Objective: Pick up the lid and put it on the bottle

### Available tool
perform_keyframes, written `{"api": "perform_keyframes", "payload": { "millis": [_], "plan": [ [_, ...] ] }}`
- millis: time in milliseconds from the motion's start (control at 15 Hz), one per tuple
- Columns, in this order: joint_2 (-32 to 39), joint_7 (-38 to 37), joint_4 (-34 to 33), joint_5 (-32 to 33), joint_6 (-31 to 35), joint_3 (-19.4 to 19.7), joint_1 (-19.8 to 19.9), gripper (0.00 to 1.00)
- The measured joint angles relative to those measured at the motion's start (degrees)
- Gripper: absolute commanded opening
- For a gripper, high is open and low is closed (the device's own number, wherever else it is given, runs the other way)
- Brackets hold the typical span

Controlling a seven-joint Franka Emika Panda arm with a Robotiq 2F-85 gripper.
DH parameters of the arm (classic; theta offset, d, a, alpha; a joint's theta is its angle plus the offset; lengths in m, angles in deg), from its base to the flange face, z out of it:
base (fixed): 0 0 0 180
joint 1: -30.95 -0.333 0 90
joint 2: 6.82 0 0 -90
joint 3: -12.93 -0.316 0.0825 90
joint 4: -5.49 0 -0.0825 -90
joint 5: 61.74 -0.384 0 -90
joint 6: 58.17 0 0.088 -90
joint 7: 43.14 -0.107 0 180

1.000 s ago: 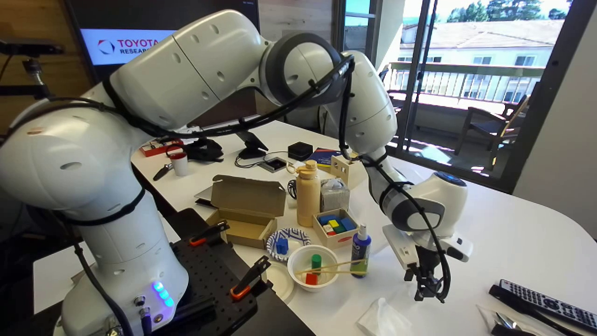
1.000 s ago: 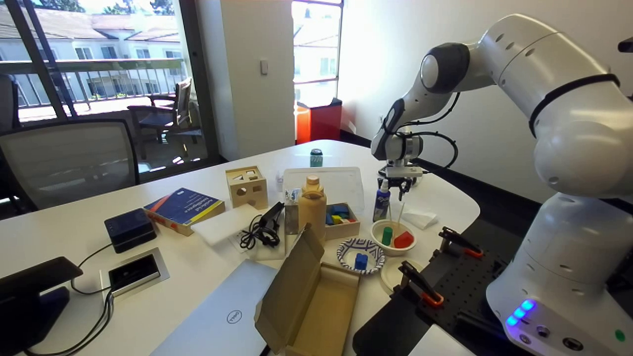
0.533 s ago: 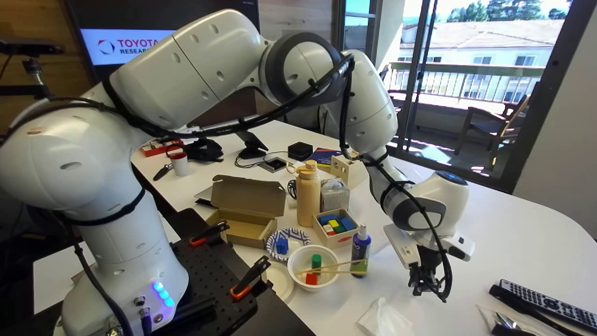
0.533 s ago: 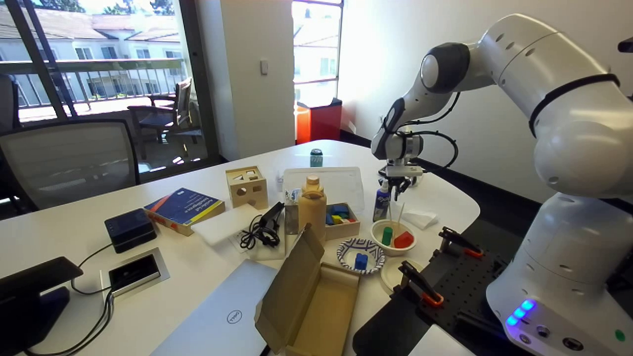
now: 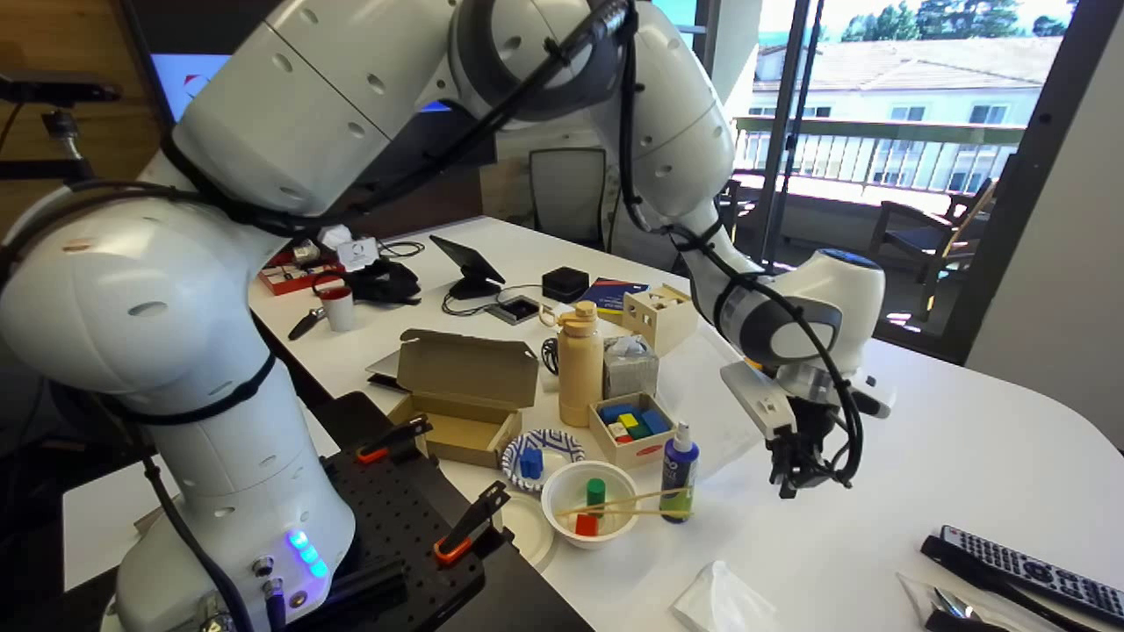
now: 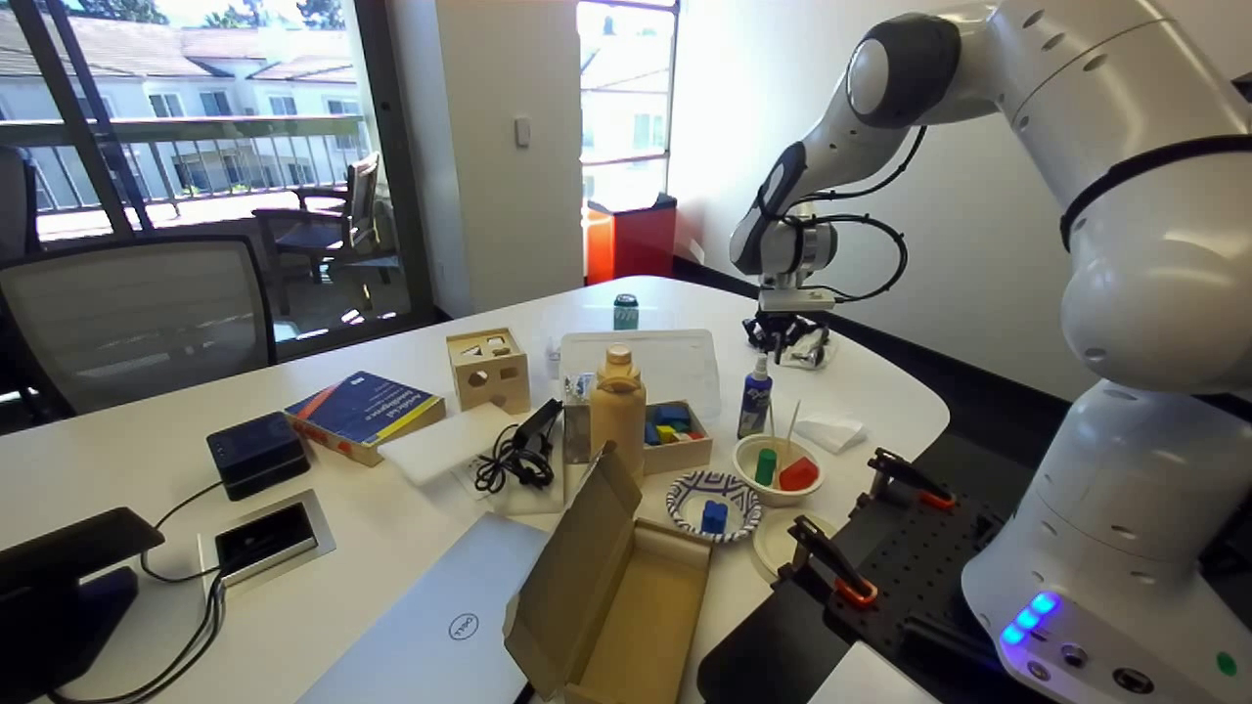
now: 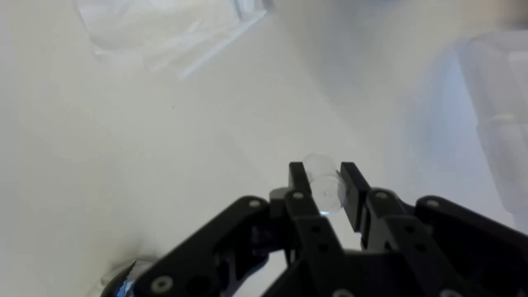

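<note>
A clear see-through lid (image 7: 328, 194) sits between the black fingertips in the wrist view. My gripper (image 7: 322, 169) is shut on it, one pad against each side. In both exterior views the gripper (image 5: 792, 483) hangs above the white table, and the lid is too small or too clear to make out there. The bottle (image 5: 680, 470) is small and dark blue with a green lower label and a white spray nozzle. It stands upright between the gripper and a white bowl. In an exterior view the bottle (image 6: 754, 399) appears in front of the gripper and lower.
A white bowl (image 5: 562, 527) with blocks and chopsticks stands beside the bottle, the chopstick ends reaching toward it. A crumpled napkin (image 5: 722, 601) lies near the front. Close by are a block box (image 5: 645, 452), a tall tan bottle (image 5: 580, 377) and a remote (image 5: 1036, 570).
The fingers have closed from a wider opening onto the lid. After that the arm has lifted the gripper well up from the table. The bottle has stayed in place.
</note>
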Motion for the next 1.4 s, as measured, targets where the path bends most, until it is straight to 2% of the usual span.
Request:
{"api": "perform_keyframes", "payload": {
  "millis": [467,867,1133,1400],
  "plan": [
    [-18.73,-0.20,19.40,2.21,-1.49,0.10,-7.49,0.06],
    [-33.91,-3.70,35.40,2.38,0.65,2.09,-8.89,0.06],
    [-39.41,-4.78,41.07,3.15,1.29,3.40,-8.89,0.06],
    [-40.15,-4.62,42.80,3.07,5.32,2.86,-8.92,0.06]
  ]
}}
